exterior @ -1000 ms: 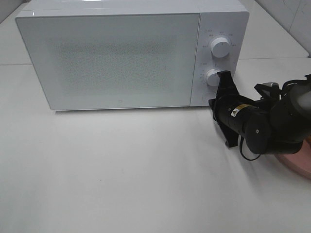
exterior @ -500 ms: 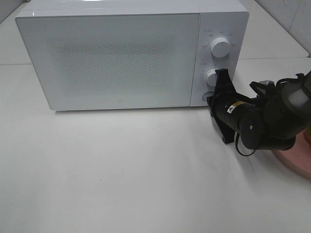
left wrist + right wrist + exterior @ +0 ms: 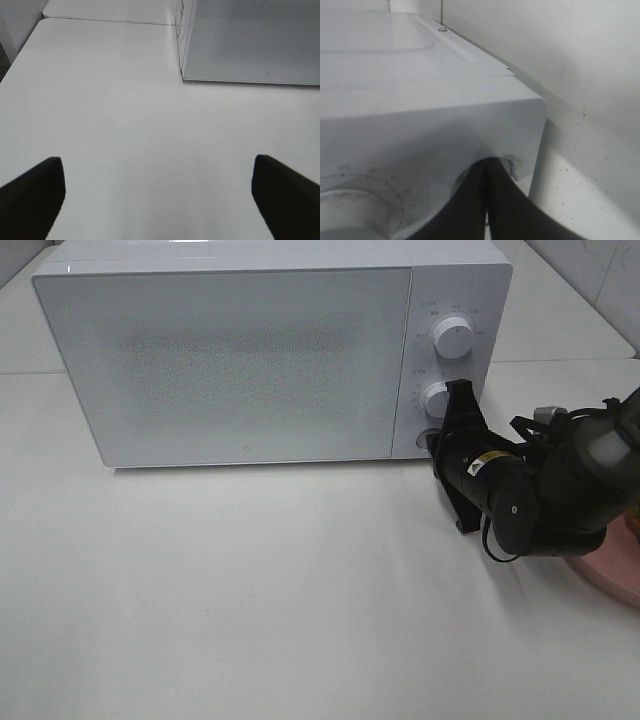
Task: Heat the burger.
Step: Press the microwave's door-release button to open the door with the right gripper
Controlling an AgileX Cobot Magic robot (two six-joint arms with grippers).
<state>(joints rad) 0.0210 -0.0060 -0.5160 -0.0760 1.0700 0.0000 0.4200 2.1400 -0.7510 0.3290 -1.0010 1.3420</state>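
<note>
You're at the very start of heating the burger. The boxy white microwave oven [image 3: 250,360] sits at the far side of the pale table [image 3: 250,590] with its speckled door fully shut, so opening it comes first. After that comes loading the food, closing the door and turning a dial. Your right gripper [image 3: 436,445] has its fingers pressed together with nothing between them. Its tips are against the low part of the control panel, just under the lower white dial [image 3: 437,398] and well below the upper white dial [image 3: 453,337]. That placement reads like a push on a door release, though the arm covers most of that spot. The right wrist view confirms the shut fingers [image 3: 487,170] meeting the white front by the panel's edge. Your left gripper [image 3: 157,195] hangs over bare table near the microwave's left end, with its dark fingertips [image 3: 35,187] spread wide apart and empty. As for containers, nothing can be made out through the microwave's door. The round pink plate [image 3: 615,575] shows only as a sliver at the right edge, beneath the right arm. Only a sliver of the burger itself is visible — it sits on that plate, but the arm and the frame edge hide the rest.
</note>
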